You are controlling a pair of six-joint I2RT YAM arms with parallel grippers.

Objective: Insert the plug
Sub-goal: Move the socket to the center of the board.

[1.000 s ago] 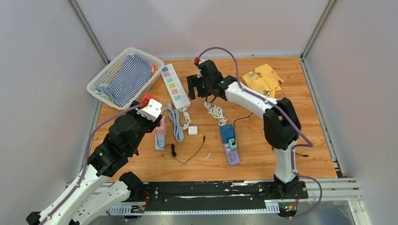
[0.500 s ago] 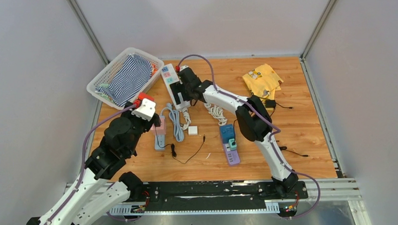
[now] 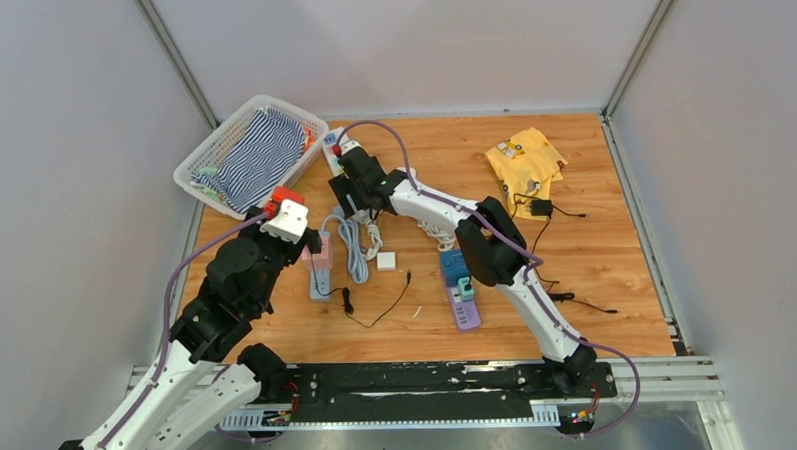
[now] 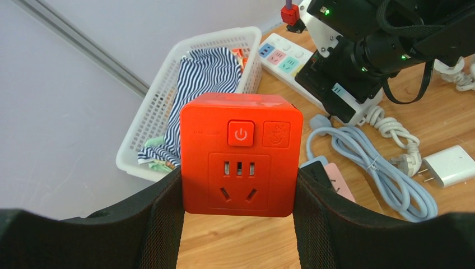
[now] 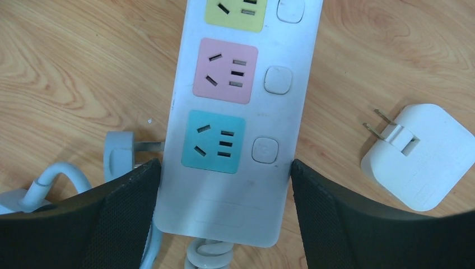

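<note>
While your left claw has the red cube pinched by its two sides, you cannot see the pins. The side facing the wrist camera is the socket side, so the pins must be on the far side. That is the main risk: you would be lining them up blind, and a slight twist would set them on the plastic beside the slots.

Your right claw is closing on the white power strip at its cord end, one finger at each long side, just below the teal socket. The grip will be at one end only, so a hard push farther up could rock the strip or skid it across the counter. From above, the right arm lies over much of the strip, so the two arms could meet as the cube comes in. The teal socket is the one nearest the fingers, so I judge it leaves little room for a bulky cube. The white charger lies just beside the strip and could get knocked.

The cube is held up off the counter, to the left of the strip and not over it. It is glossy red with rounded corners, a power button and a small logo above its socket holes. It sits square and upright in the claw.
</note>
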